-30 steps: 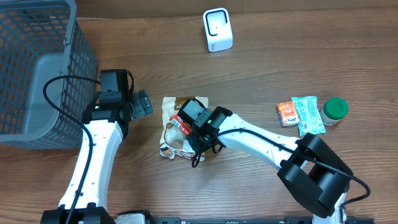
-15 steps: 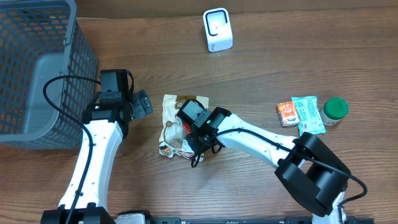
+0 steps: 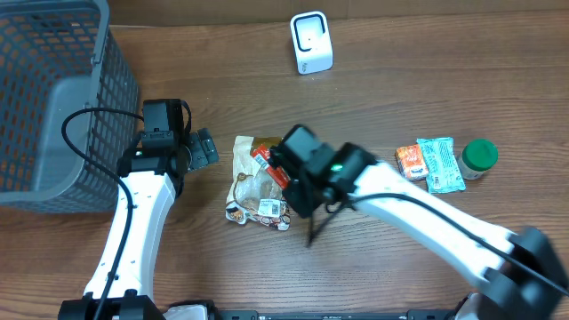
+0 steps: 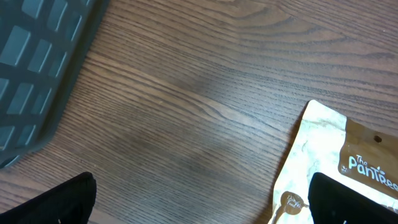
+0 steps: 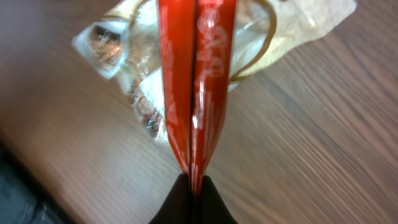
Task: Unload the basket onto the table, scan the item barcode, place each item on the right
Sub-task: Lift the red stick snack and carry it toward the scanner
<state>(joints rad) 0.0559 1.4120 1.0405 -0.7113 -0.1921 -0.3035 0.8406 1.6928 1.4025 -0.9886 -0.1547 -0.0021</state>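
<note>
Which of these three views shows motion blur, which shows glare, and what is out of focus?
Overhead: the right arm is smeared by motion, the basket and scanner sharp. Right wrist: the red packet carries white glare streaks, the pouch behind it is soft. Left wrist: the table grain is crisp, the dark fingertips at the bottom corners blurred.

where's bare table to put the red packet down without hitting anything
Bare wood lies between the scanner and the basket, and right of the scanner toward the far corner. Crowded: the centre, where the right gripper pinches the red packet over the snack bag, and the right side, where orange packet, teal packet and green-lidded jar sit together.
</note>
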